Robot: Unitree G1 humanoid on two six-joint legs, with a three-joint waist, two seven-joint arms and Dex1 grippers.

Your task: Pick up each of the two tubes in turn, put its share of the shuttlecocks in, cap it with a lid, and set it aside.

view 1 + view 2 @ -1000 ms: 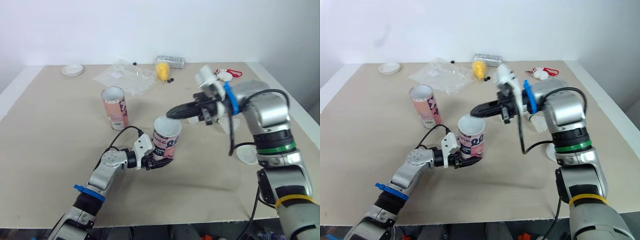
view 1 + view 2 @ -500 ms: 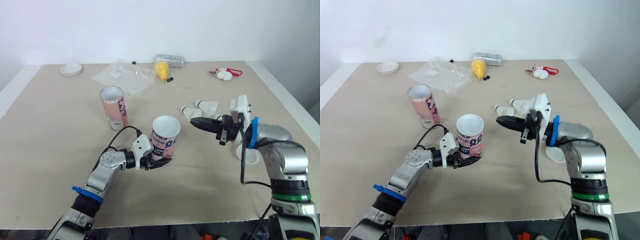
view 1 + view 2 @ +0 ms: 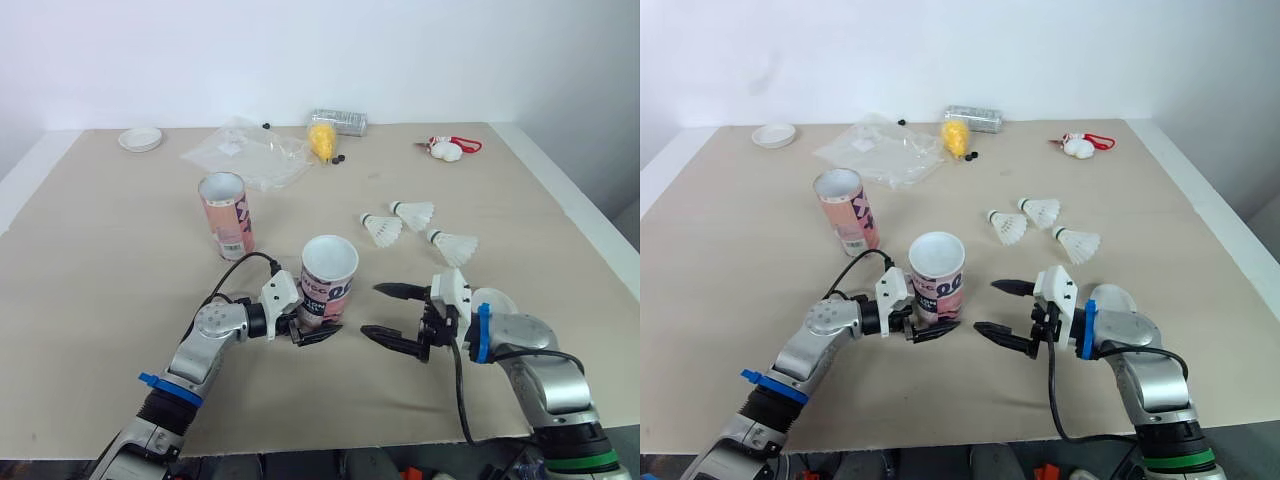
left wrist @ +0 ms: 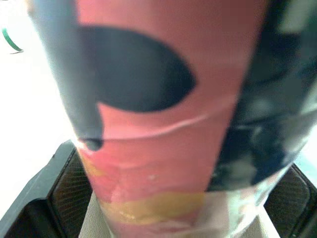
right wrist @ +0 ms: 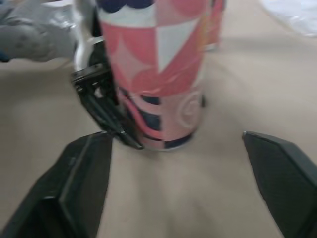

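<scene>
beige matte table (image 3: pixel 90 330), flat, carries everything.

clear plastic bag (image 3: pixel 245 152) crumpled at the far side, apart from the work.

two pink printed card tubes, both upright and open at the top. far tube (image 3: pixel 226 213) stands free to the left. near tube (image 3: pixel 328 280) is at the table's middle, base apparently resting on the surface. contents of either: cannot tell.

left gripper (image 3: pixel 318 322): jaws pinching the near tube low down, one pad (image 4: pixel 69 193) on each side of its base.

right gripper (image 3: pixel 372 311): jaws spread wide, nothing between them, low over the table just right of the near tube and pointing at it, not touching.

white lids: one (image 3: pixel 497 299) lying beside the right forearm, another (image 3: pixel 141 139) at the far left corner.

three shuttlecocks (image 3: pixel 380 228), (image 3: pixel 412 212), (image 3: pixel 452 247) lie on their sides right of the near tube, close together, none in a tube.

handling, judged: tube is light thin card, stiff along its length but crushable at the open rim, so a low grip near the base suits. shuttlecocks weigh almost nothing and roll; skirts are fragile, so better taken at the cork head or very gently across the skirt. lids are thin and flat; likely need an edge pinch.
</scene>
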